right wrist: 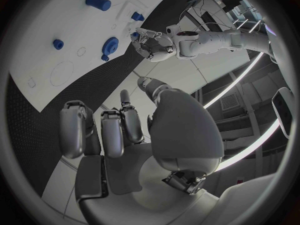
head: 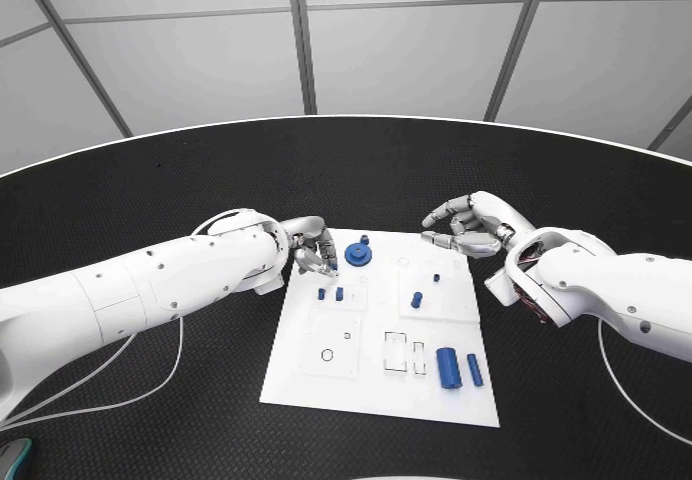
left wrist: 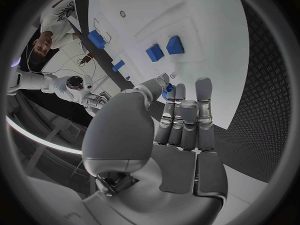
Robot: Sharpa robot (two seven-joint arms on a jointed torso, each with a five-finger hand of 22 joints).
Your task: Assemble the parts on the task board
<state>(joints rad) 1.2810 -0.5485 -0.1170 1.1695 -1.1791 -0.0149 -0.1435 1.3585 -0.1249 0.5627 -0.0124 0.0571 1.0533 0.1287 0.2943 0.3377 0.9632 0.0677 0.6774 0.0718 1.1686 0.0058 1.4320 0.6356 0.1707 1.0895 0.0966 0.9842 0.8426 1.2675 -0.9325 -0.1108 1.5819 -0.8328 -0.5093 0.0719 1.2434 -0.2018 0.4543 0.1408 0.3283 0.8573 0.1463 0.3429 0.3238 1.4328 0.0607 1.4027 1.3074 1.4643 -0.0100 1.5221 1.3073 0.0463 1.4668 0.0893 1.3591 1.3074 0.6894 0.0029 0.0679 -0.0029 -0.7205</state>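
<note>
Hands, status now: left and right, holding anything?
Left hand: fingers pinching a small blue part at the task board's left edge.
Right hand: fingers curled in, holding nothing, beside the board's far right corner.

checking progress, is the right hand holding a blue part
No, the right hand hovers past the task board's far corner with curled fingers and nothing blue in them.

The left arm (head: 144, 285) reaches in from the near left, and its robot hand (head: 310, 250) points its fingers downward and inward, bunched close together; whether anything sits between the fingertips cannot be told. The right arm (head: 606, 290) comes in from the right with its wrist bent, and its robot hand (head: 464, 228) is raised with the fingers curled in toward the palm, holding nothing.
</note>
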